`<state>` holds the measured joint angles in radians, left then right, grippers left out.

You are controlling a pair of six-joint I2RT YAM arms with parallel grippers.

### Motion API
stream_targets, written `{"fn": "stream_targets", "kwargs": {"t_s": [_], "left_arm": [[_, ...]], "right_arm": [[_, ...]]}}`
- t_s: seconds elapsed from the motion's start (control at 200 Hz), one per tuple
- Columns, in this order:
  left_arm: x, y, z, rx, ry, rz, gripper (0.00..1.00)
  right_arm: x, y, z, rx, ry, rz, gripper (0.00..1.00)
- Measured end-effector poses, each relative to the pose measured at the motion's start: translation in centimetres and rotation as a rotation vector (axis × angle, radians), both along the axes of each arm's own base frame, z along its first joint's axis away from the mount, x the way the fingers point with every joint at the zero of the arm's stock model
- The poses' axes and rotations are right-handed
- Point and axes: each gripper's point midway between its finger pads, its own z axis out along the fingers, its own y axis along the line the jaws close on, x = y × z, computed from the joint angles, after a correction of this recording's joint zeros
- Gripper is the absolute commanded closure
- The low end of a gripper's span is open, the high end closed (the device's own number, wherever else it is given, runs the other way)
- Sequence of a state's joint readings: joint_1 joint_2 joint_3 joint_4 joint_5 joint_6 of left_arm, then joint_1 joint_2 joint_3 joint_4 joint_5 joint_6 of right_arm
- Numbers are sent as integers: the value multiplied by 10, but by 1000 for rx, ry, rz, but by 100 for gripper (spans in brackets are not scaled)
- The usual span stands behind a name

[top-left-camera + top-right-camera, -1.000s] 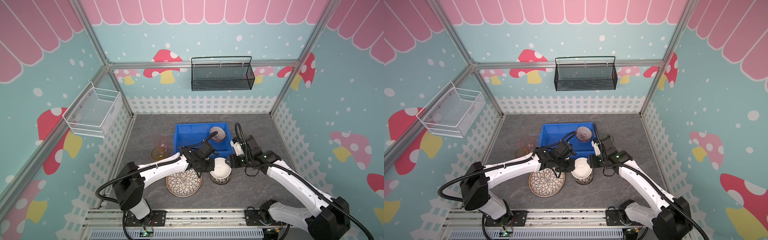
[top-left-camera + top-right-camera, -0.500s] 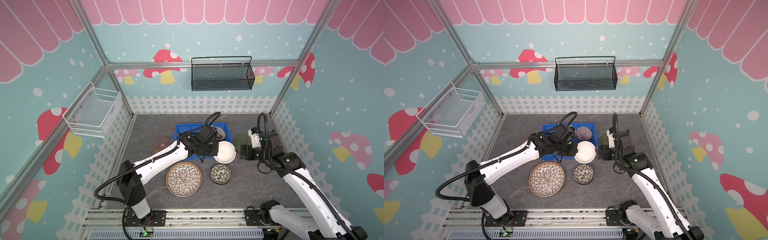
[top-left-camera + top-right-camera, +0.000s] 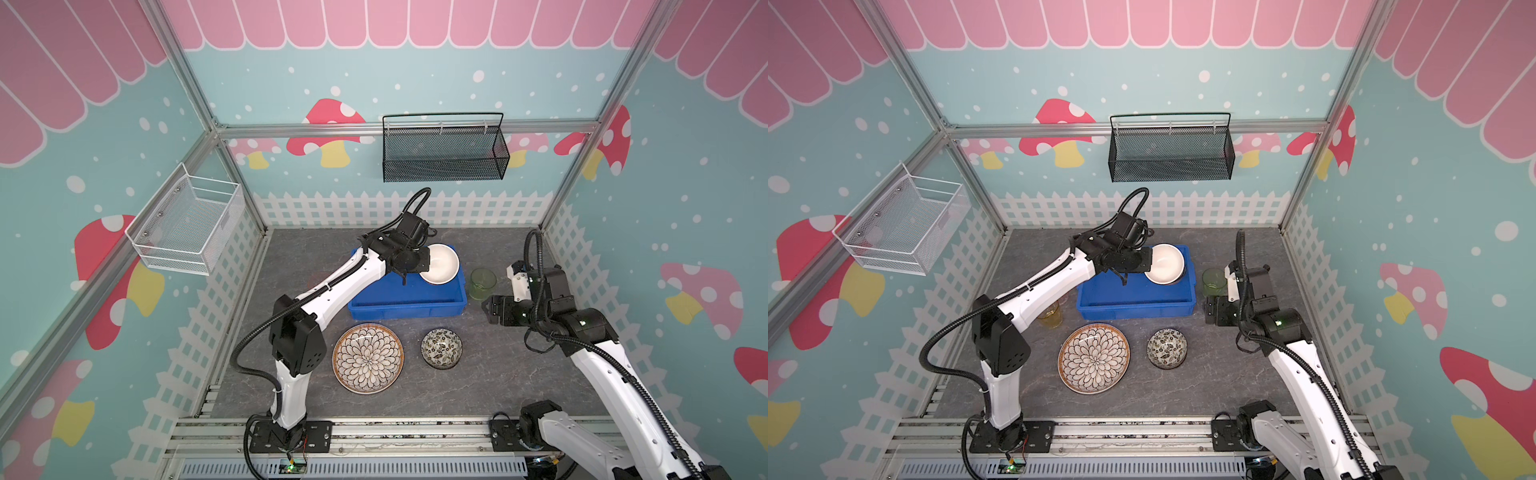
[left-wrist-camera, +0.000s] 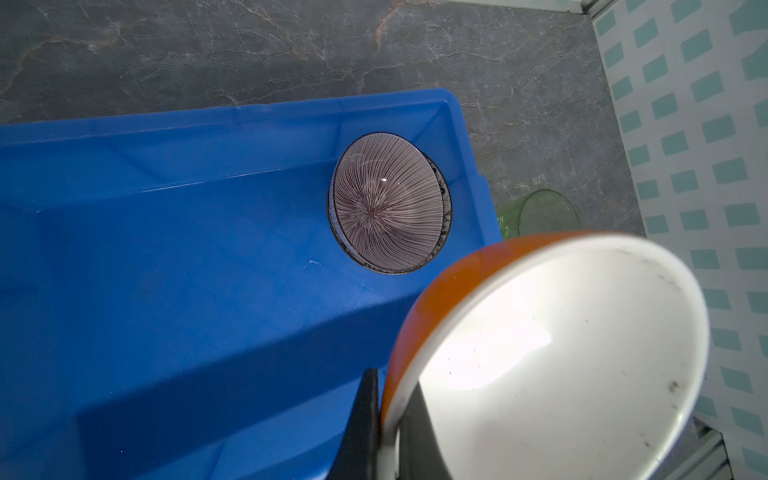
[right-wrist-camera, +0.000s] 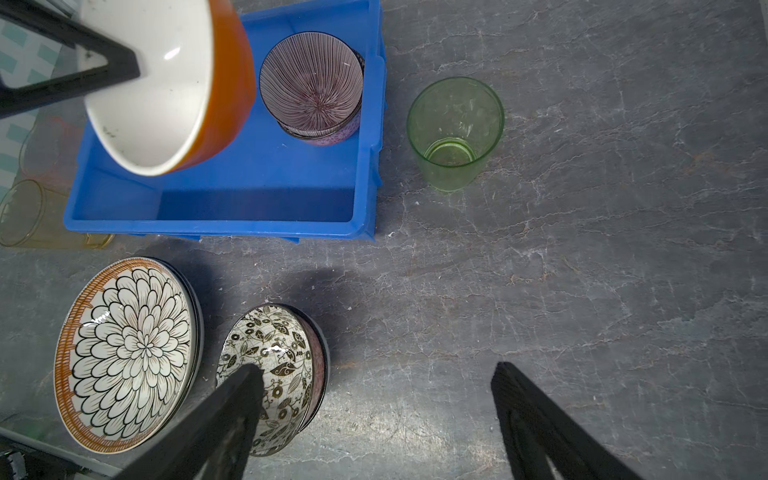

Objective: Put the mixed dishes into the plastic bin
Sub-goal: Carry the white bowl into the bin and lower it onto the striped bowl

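Note:
My left gripper [image 3: 420,262] [image 4: 392,386] is shut on the rim of an orange bowl with a white inside [image 3: 439,264] [image 4: 561,357], held tilted above the right end of the blue plastic bin [image 3: 405,309]. In the wrist views a purple striped bowl [image 4: 388,208] [image 5: 311,83] sits in that end of the bin. My right gripper [image 3: 490,309] [image 5: 376,372] hangs open and empty over bare floor, near the green cup [image 3: 483,283]. The petal-pattern plate [image 3: 368,358] and a leaf-pattern bowl [image 3: 441,348] lie in front of the bin. An amber cup [image 3: 1050,316] stands left of it.
A black mesh basket [image 3: 444,151] hangs on the back wall and a white wire basket [image 3: 187,226] on the left wall. White fence panels edge the grey floor. A faint pink cup [image 5: 50,145] stands behind the amber one.
My left gripper has lifted the orange bowl from the leaf-pattern bowl by the petal plate to above the bin's right end. My right arm drew back to the right and its jaws opened wider.

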<state>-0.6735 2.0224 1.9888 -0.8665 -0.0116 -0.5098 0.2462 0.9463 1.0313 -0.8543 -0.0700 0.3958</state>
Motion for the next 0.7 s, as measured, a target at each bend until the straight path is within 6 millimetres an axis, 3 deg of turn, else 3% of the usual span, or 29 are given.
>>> {"fn": "stream_targets", "kwargs": {"t_s": [0.345, 0.7], "left_arm": [[45, -5, -36, 58, -2, 22, 100], [65, -2, -52, 74, -1, 45, 100]], "right_arm": [[1, -3, -17, -21, 45, 0, 11], [3, -8, -24, -29, 61, -6, 11]]}}
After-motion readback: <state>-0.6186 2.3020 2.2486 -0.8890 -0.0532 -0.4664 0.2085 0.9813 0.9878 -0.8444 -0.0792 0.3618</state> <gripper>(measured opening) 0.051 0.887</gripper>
